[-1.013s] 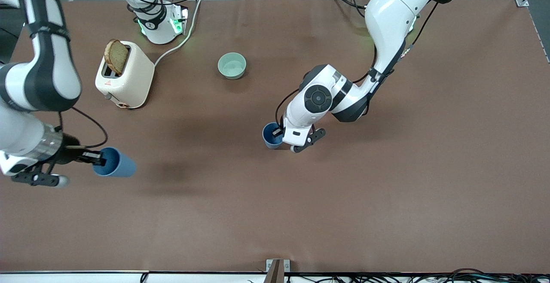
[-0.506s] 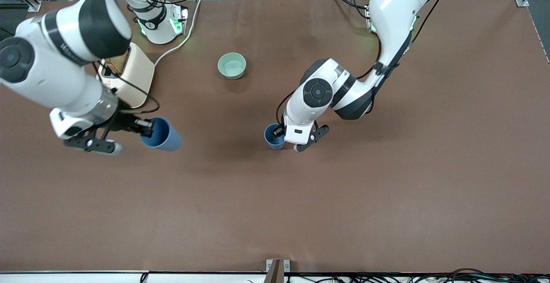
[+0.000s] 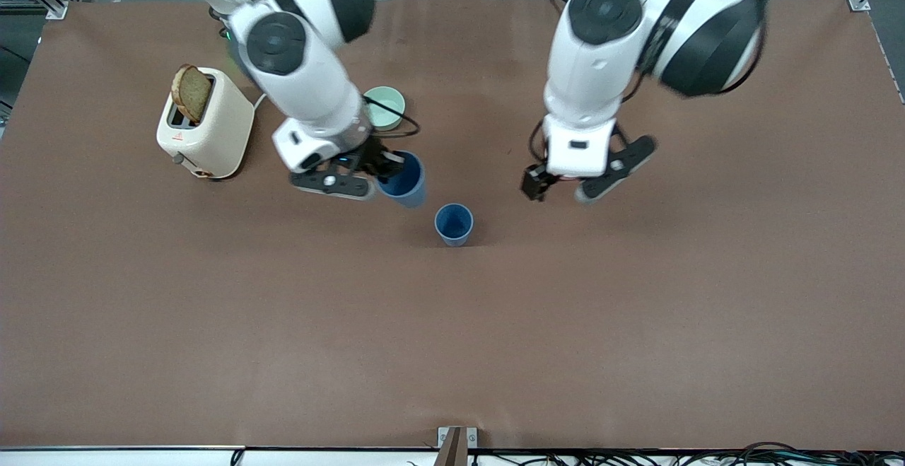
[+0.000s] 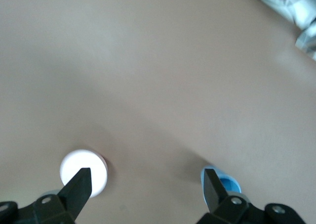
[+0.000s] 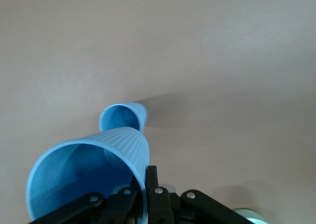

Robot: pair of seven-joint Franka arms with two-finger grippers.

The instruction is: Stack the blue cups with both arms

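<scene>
One blue cup point(image 3: 453, 223) stands upright and alone in the middle of the table; it also shows in the right wrist view point(image 5: 122, 117). My right gripper point(image 3: 385, 167) is shut on the rim of the second blue cup point(image 3: 405, 182), which hangs tilted in the air just beside the standing cup, toward the mint bowl. In the right wrist view the held cup point(image 5: 89, 177) fills the foreground, its rim pinched in the gripper point(image 5: 144, 184). My left gripper point(image 3: 558, 187) is open and empty, raised over the table near a pale bowl toward the left arm's end. The left wrist view shows its spread fingertips point(image 4: 81, 182).
A mint-green bowl point(image 3: 389, 102) sits farther from the front camera than the cups, partly covered by the right arm. A cream toaster point(image 3: 208, 126) with a bread slice stands toward the right arm's end. The brown table point(image 3: 636, 310) spreads wide nearer the camera.
My right arm has carried its cup from the right arm's end of the table to beside the standing cup. My left gripper has let go of the standing cup and lifted away.
</scene>
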